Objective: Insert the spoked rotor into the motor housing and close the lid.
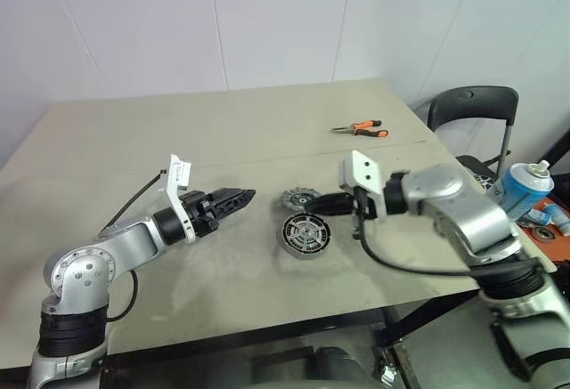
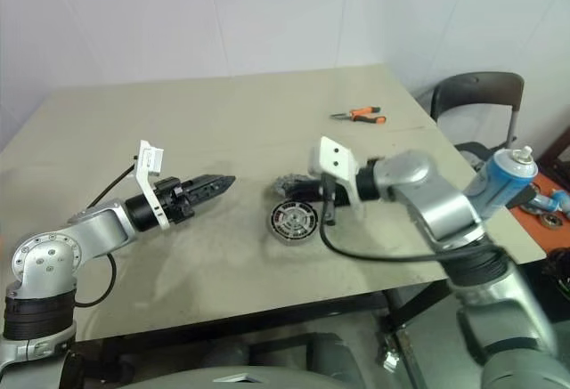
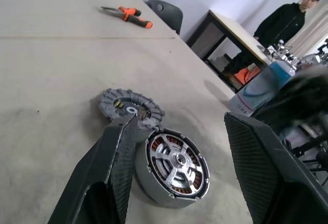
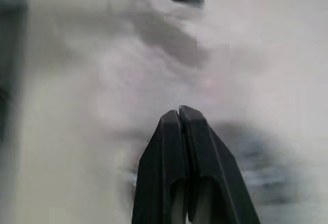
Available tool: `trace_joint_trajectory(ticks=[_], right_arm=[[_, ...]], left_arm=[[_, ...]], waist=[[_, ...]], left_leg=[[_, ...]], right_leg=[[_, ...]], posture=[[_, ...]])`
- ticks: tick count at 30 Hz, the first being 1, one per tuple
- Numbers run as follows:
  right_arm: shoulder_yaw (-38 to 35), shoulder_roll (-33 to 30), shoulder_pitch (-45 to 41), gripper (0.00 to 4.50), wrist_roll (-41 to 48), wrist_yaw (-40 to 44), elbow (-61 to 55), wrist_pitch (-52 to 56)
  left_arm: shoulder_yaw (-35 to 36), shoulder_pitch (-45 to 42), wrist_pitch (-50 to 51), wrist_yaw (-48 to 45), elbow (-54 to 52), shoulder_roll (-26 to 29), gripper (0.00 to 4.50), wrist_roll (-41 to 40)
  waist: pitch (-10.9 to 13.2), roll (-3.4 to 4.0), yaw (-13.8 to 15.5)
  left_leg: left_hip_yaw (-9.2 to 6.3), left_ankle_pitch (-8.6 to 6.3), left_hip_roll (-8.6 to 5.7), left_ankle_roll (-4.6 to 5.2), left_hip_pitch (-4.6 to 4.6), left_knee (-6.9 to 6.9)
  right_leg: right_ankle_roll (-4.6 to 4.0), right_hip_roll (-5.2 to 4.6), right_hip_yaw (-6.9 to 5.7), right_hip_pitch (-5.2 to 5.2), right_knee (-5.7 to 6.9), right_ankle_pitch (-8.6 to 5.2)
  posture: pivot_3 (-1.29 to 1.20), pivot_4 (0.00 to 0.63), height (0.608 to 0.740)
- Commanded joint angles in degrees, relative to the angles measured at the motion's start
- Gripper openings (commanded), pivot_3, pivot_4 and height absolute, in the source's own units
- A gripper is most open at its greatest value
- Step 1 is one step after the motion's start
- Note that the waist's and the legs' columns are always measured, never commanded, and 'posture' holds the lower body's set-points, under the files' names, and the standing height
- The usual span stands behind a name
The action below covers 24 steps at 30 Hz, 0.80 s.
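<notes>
Rotor (image 1: 307, 232) already sits in the motor housing (image 1: 291, 244); lid (image 1: 300, 198) lies just behind, beside the pinched-shut right gripper (image 1: 328, 201); left gripper (image 1: 239, 198), fingers apart, is farther.

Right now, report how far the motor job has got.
Done: the rotor appears seated in the housing, its spokes over the copper windings. In hand: nothing; the left end effector is open, the right end effector shut and empty. Left: the lid lies beside the housing, not yet fitted.

Head stereo pair looking down over the table (image 1: 267, 131), both sharing the motor housing (image 1: 306, 232), left wrist camera close, level beside it
</notes>
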Motion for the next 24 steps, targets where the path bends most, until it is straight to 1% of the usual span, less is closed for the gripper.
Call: trace_joint_trajectory(ticks=[1,2,5,6,10,17,19,24], right_arm=[[3.71,-4.01,-0.47,0.43,-6.97,9.76,6.63,-23.08],[4.54,-5.01,-0.81,0.63,-7.81,12.24,8.51,-27.1],[7.52,-5.51,-2.98,1.65,-14.39,13.41,15.62,-36.96],[8.52,-4.71,-4.01,1.94,-16.6,13.11,18.44,-40.1],[10.48,-1.19,-7.39,1.94,-20.53,11.96,26.16,-48.45],[12.27,2.13,-10.38,1.94,-24.92,11.14,34.89,-55.02],[12.7,2.02,-10.95,1.94,-26.19,10.97,36.01,-56.69],[12.49,1.97,-10.11,1.94,-24.16,12.71,33.41,-56.07]], left_arm=[[0.47,-1.88,-0.58,-0.89,0.19,-0.25,2.88,-0.77],[0.36,-1.76,-0.66,-0.95,0.07,-0.34,2.88,-0.58],[0.28,-0.91,-0.95,-0.85,-0.43,-0.88,2.88,-0.17],[0.41,-0.44,-1.07,-0.63,-0.76,-1.19,2.88,-0.28],[0.89,1.08,-1.3,-0.03,-1.99,-1.77,2.88,-0.63],[1.45,3.5,-1.59,0.95,-3.94,-1.76,2.88,-0.81],[1.43,3.89,-1.65,1.11,-4.3,-1.78,2.88,-0.81],[1.63,5.09,-1.81,1.25,-4.92,-1.73,2.88,-0.87]], waist=[[0.04,0.0,-0.11],[0.05,0.02,-0.17],[0.07,-0.01,-0.4],[0.07,-0.01,-0.44],[0.08,-0.01,-0.27],[0.1,0.03,-0.02],[0.1,0.03,-0.04],[0.1,0.04,0.0]], left_leg=[[0.03,0.0,0.0,0.0,0.01,-0.01],[0.03,0.0,0.0,0.0,0.01,-0.02],[0.13,-0.05,-0.05,0.09,0.04,0.0],[0.15,-0.05,-0.05,0.09,0.04,0.01],[0.13,-0.05,-0.01,0.08,0.1,0.0],[0.07,-0.04,0.01,0.07,0.21,0.03],[0.09,-0.04,-0.02,0.07,0.24,0.04],[0.05,-0.04,-0.02,0.07,0.29,0.04]], right_leg=[[0.0,0.0,-0.01,0.05,-0.1,0.0],[-0.01,-0.02,0.03,0.08,-0.14,0.01],[-0.22,-0.11,0.17,0.1,-0.2,0.15],[-0.22,-0.11,0.2,0.1,-0.2,0.15],[-0.26,-0.1,0.23,0.09,-0.12,0.16],[-0.3,-0.14,0.21,0.23,-0.09,0.16],[-0.3,-0.19,0.21,0.27,-0.1,0.16],[-0.3,-0.25,0.21,0.31,-0.08,0.16]], posture=[[0.0,0.0,0.74],[0.0,0.0,0.74],[0.0,0.0,0.74],[0.0,0.0,0.74],[0.0,0.0,0.74],[0.0,0.0,0.74],[0.0,0.0,0.74],[0.0,0.0,0.74]])
